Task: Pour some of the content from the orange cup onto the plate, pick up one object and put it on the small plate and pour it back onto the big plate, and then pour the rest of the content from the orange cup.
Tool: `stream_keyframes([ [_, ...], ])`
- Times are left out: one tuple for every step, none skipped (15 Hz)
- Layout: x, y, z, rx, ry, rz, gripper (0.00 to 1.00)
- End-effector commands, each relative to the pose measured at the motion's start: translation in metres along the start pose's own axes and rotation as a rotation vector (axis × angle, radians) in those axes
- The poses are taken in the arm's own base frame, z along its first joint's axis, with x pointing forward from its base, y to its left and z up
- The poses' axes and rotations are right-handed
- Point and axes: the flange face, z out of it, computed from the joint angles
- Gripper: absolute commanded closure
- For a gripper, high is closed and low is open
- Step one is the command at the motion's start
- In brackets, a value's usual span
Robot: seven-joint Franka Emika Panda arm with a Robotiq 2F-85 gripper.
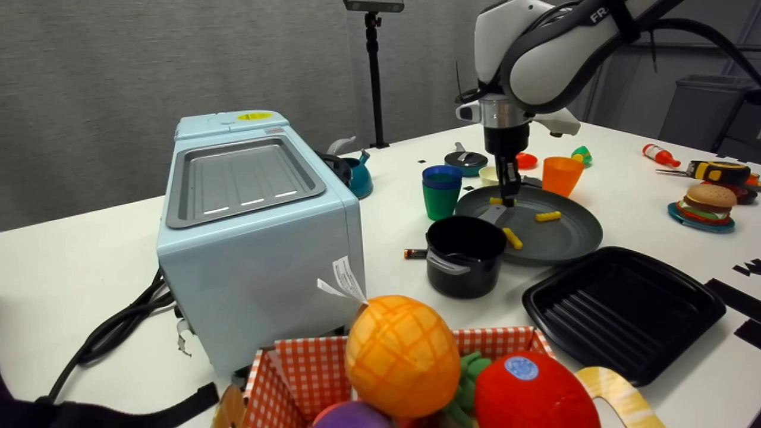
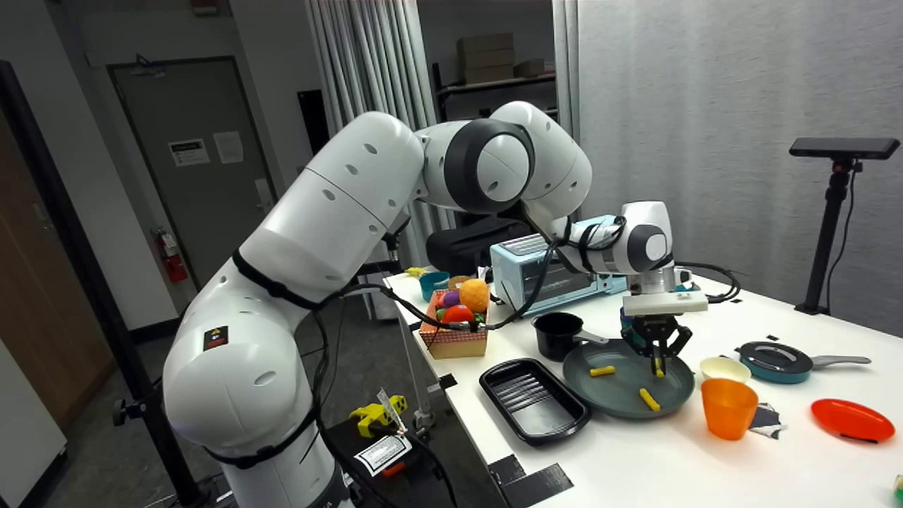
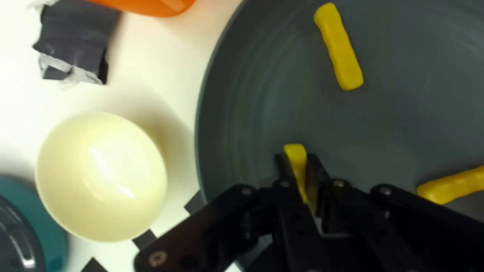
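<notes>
On a white table (image 2: 677, 476) lies the big dark grey plate (image 3: 397, 124) with two slightly wavy yellow sticks (image 3: 338, 47); within its rim the gripper (image 3: 297, 166) pinches a third stick (image 3: 295, 154). Just beside stand, upright, the plain orange cup (image 2: 729, 411) and a small pale yellow bowl (image 3: 100, 179).

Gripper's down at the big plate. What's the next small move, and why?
Probably a short lift straight up. The gripper looks clamped on a yellow stick at the big plate, and the small plate, its likely destination, stands beside it, apart. Rising first should test the grip and clear the big plate before crossing.
</notes>
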Motion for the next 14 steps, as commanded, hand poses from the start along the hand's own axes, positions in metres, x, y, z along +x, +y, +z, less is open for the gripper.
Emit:
stream_keyframes([
  [-0.009, 0.04, -0.015, 0.03, 0.008, 0.117, 0.97],
  [-0.012, 0.049, -0.02, 0.033, 0.011, 0.143, 0.97],
  [-0.015, 0.056, -0.023, 0.039, 0.015, 0.165, 0.97],
  [-0.017, 0.063, -0.026, 0.041, 0.019, 0.186, 0.97],
  [-0.018, 0.068, -0.028, 0.043, 0.022, 0.204, 0.97],
  [-0.019, 0.073, -0.028, 0.04, 0.023, 0.223, 0.97],
  [-0.018, 0.077, -0.026, 0.033, 0.026, 0.244, 0.97],
  [-0.016, 0.08, -0.026, 0.029, 0.03, 0.262, 0.97],
  [-0.013, 0.083, -0.025, 0.019, 0.037, 0.28, 0.97],
  [-0.011, 0.086, -0.023, 0.009, 0.043, 0.299, 0.97],
  [-0.008, 0.089, -0.022, -0.006, 0.05, 0.318, 0.97],
  [-0.006, 0.092, -0.021, -0.012, 0.054, 0.337, 0.97],
  [-0.004, 0.096, -0.02, -0.019, 0.06, 0.355, 0.97],
  [-0.003, 0.1, -0.02, -0.024, 0.065, 0.372, 0.97],
])
